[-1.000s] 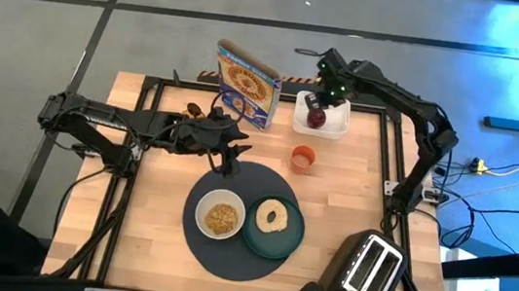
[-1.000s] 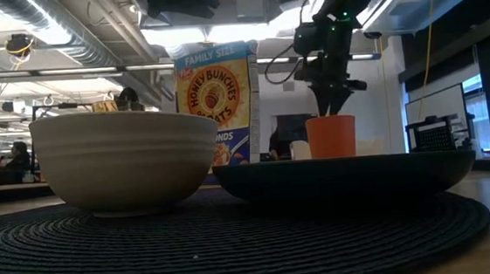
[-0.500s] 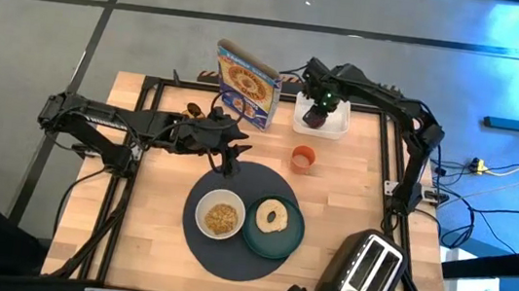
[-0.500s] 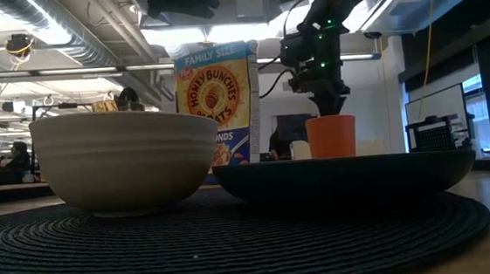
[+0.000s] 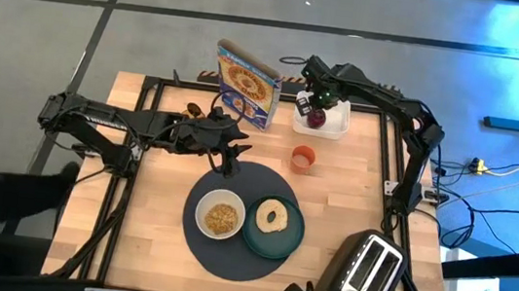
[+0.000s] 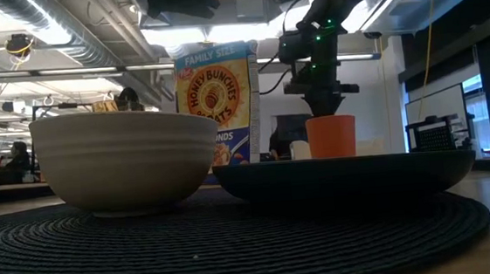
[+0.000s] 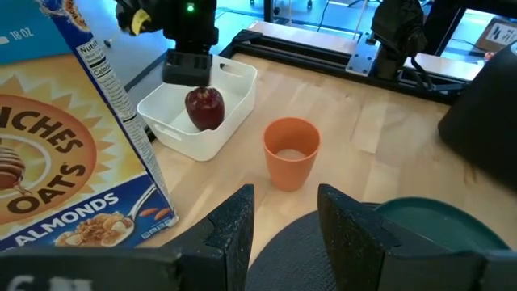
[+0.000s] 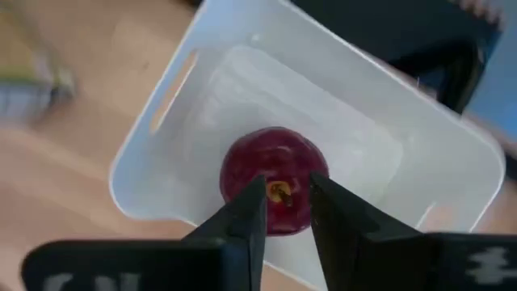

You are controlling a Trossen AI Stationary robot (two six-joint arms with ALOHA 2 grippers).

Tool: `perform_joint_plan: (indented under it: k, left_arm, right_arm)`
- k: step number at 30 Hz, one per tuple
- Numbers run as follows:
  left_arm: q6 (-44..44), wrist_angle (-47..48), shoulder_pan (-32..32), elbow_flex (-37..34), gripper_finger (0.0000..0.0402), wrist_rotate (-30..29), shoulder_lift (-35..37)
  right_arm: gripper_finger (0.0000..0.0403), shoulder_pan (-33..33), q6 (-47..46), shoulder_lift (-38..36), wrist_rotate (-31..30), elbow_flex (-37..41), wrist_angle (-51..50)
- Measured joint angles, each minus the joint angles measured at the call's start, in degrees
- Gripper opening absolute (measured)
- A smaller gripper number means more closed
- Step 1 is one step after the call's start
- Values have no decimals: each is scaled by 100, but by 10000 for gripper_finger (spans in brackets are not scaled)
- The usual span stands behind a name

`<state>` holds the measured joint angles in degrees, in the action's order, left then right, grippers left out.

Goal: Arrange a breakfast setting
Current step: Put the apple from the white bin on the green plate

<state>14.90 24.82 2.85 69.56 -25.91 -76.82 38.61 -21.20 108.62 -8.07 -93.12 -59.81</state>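
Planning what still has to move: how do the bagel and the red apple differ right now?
The bagel lies flat on the dark green plate on the mat; the red apple sits off the mat, in the white tub. The bagel is pale and ring-shaped, the apple dark red and round. Nothing is near the bagel; the right gripper hovers just above the apple.

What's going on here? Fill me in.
The robot is laying out breakfast. The right gripper is over the red apple in the white tub, its fingers just above the apple, not gripping it. The left gripper hovers at the dark grey mat's far edge. On the mat sit a white bowl of cereal and a green plate with a bagel. The orange cup stands off the mat, in front of the white tub.
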Motion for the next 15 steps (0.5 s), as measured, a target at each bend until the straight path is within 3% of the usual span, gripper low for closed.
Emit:
perform_joint_plan:
  k: [4, 15]
  left_arm:
    - [0, 0, -45, 0, 131, -52, 0]
    - [-2, 0, -254, 0, 131, -2, 0]
  right_arm:
    - [95, 0, -1360, 0, -27, 2, -147]
    - [119, 0, -2590, -2, -49, 2, -106]
